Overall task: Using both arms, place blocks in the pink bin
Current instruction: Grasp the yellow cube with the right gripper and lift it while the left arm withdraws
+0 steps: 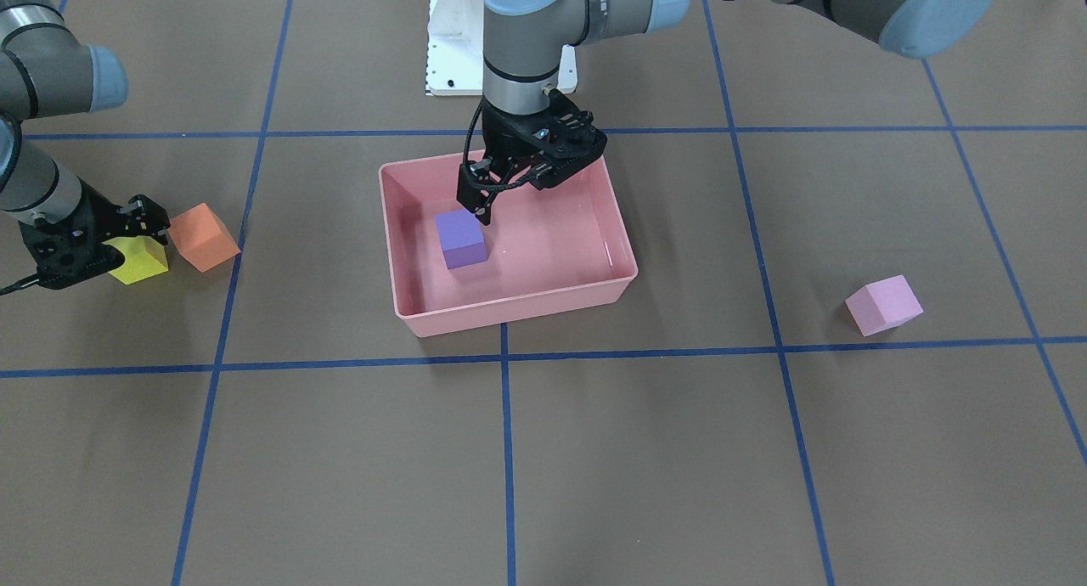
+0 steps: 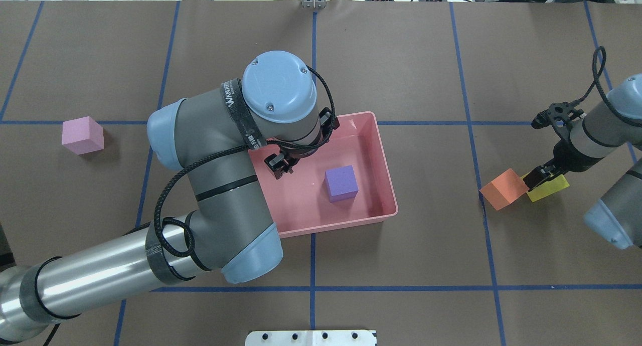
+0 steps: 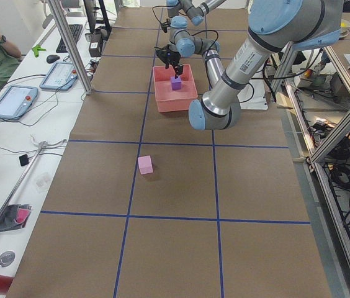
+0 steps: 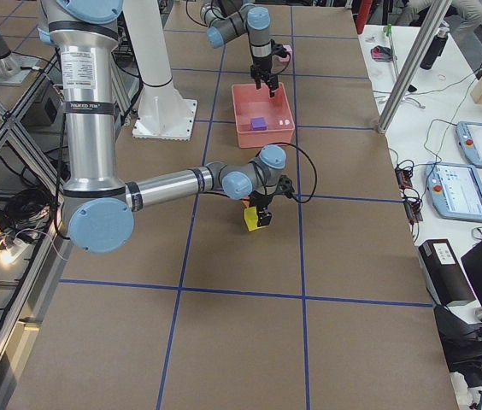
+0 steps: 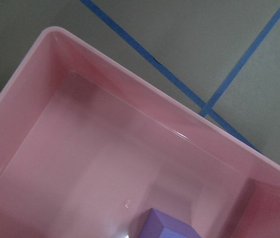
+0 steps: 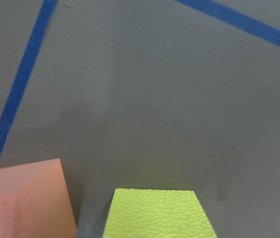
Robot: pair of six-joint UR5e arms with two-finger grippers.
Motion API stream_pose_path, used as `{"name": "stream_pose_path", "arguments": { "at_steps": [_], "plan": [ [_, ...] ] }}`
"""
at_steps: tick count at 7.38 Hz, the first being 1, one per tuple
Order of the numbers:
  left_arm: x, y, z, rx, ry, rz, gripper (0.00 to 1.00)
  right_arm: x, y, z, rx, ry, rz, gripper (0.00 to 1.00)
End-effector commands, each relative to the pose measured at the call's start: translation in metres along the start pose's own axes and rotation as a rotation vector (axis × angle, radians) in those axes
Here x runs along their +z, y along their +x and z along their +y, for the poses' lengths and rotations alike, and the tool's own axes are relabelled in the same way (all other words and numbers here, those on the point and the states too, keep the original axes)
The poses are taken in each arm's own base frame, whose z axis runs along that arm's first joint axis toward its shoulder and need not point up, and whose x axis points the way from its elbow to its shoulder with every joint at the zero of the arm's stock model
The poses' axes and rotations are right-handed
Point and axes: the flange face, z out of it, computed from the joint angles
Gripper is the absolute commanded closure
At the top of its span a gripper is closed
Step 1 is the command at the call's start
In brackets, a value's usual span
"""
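Purple block (image 1: 461, 239) sits flat on the bin (image 1: 509, 312) floor, toward the bin's half on the robot's right, clear of the walls. Left arm (image 2: 215, 185) reaches over the bin, wrist pointing down, with its jaws hanging well above the purple block; they are spread and hold nothing. The left wrist view shows the bin's inside corner and the block's top edge.

Right arm (image 2: 597, 135) is low at the surface (image 1: 679, 450) on the robot's right. Its jaws straddle the yellow block (image 1: 146, 265) but the contact is partly hidden; can't tell how far they are closed or whether they are clamped on it. Yellow block is at surface level; can't tell whether it is lifted.

Orange block (image 1: 204, 238) lies just beside the yellow 1, on the bin side, turned at an angle. The right wrist view shows a thin gap between the 2.

Pink block (image 1: 883, 304) rests alone on the surface on the robot's left, well apart from the bin and both arms.

Count: 1 block in the bin, 3 outside it.
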Motion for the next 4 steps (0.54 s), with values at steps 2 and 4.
{"name": "stream_pose_path", "arguments": {
  "at_steps": [2, 4],
  "plan": [
    [-0.015, 0.003, -0.008, 0.006, 0.004, 0.026, 0.00, -0.053, 0.003, -0.005, 0.010, 0.085, -0.023, 1.00],
    [-0.048, -0.030, -0.038, 0.326, 0.036, -0.029, 0.00, -0.108, 0.028, -0.005, 0.076, 0.144, -0.146, 1.00]
  ]
}}
